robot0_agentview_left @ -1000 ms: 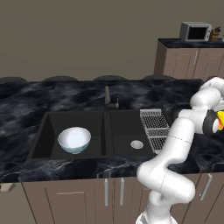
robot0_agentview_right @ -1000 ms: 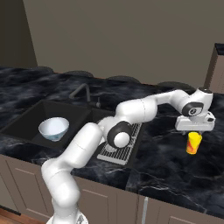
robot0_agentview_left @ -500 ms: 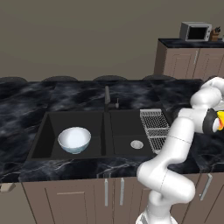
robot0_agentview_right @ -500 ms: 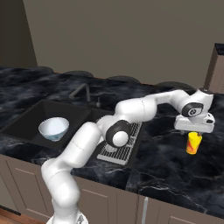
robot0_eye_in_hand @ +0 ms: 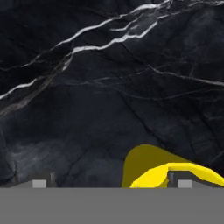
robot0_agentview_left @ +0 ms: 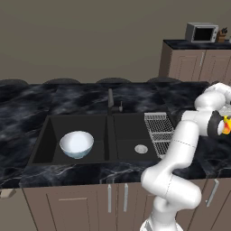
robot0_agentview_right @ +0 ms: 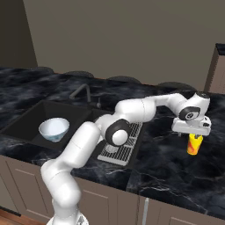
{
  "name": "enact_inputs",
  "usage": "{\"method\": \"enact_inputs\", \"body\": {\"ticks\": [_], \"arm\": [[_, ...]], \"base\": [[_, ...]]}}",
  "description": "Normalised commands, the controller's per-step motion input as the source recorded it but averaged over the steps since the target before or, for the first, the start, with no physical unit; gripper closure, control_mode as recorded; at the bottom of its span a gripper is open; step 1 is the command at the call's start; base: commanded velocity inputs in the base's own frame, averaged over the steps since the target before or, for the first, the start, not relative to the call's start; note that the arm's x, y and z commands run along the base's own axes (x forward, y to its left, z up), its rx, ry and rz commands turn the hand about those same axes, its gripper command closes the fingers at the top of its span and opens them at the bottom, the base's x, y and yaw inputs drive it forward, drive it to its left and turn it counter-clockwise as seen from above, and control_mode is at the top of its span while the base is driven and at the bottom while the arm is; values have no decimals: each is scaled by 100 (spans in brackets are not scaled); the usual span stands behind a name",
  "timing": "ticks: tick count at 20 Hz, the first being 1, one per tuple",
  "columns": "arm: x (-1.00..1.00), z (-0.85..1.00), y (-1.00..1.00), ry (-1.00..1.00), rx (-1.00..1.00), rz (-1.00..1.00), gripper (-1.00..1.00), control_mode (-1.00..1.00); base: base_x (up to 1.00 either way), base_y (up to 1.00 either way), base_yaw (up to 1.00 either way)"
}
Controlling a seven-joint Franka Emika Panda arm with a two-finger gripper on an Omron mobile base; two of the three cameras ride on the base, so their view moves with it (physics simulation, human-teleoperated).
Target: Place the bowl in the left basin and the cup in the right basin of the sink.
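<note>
No text, label, brand, number or sign can be read anywhere. The microwave [robot0_agentview_left: 201, 32] on the cabinet beyond the sink [robot0_agentview_left: 103, 140] shows a plain front, too small to make out any markings. The cup [robot0_agentview_right: 194, 144] and the bowl [robot0_agentview_left: 76, 144] carry no lettering.

We see the right basin [robot0_agentview_left: 135, 142] is free down to its drain. The bowl [robot0_agentview_left: 76, 144] fills much of the left basin [robot0_agentview_left: 52, 135]. The faucet [robot0_agentview_left: 111, 102] stands behind the divider, and the wire rack [robot0_agentview_right: 122, 143] lies between sink [robot0_agentview_right: 30, 116] and cup [robot0_agentview_right: 194, 144].
</note>
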Motion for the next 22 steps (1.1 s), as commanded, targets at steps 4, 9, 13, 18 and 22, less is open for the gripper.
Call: {"method": "enact_inputs", "body": {"ticks": [4,9,13,18,22], "arm": [[11,-31,-3,-4,-2,0,-100,-100],[5,-25,-11,-4,-1,0,-100,-100],[-3,-26,-10,-3,0,0,-100,-100],[-29,-23,9,-4,0,-4,100,-100],[-31,-8,28,0,-4,-7,100,-100]], "base": [[0,0,0],[0,0,0],[0,0,0],[0,0,0],[0,0,0]]}}
